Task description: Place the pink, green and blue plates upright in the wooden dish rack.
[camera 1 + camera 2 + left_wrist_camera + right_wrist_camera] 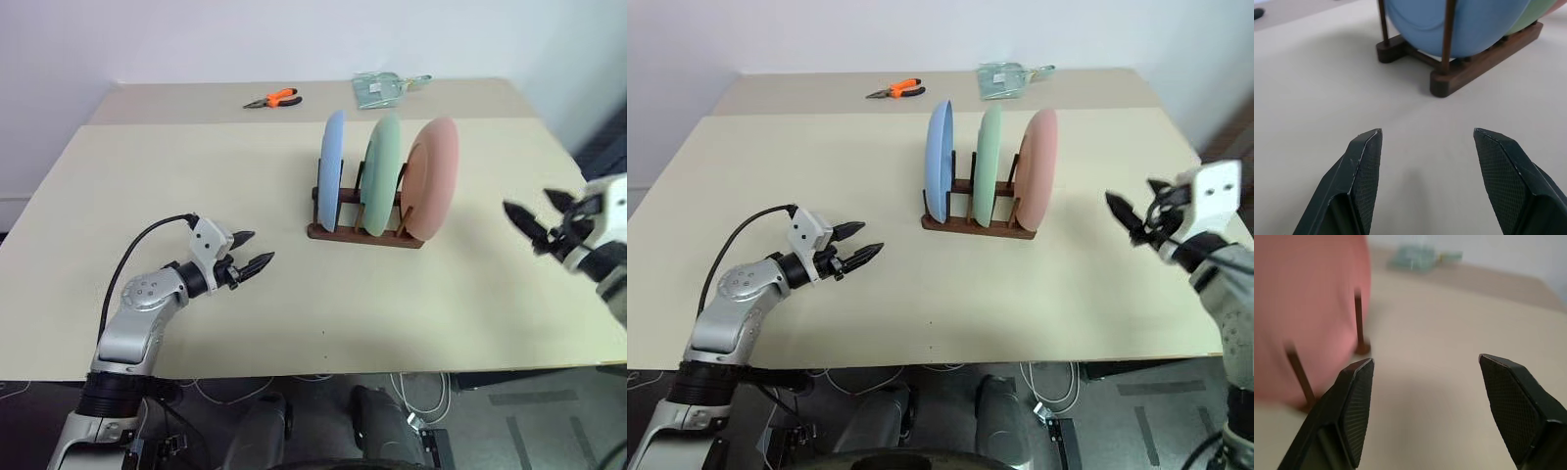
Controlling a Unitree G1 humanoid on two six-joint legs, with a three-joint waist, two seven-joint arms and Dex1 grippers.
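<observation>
plates: three, all standing upright in the rack — one blue plate (332, 168), one green plate (381, 174), one pink plate (434, 176)
rack (364, 233): one, dark wood, on the table
tables: two tops, the near table (176, 235) and a far table (176, 101) butted against its back edge
pliers (273, 99): one pair, orange handles, on the far table
clear packet (380, 88): one, on the far table
grippers: two — left gripper (252, 252) and right gripper (537, 217), each with two black fingers held apart
cables: one black cable (137, 250) looping along the left arm
</observation>
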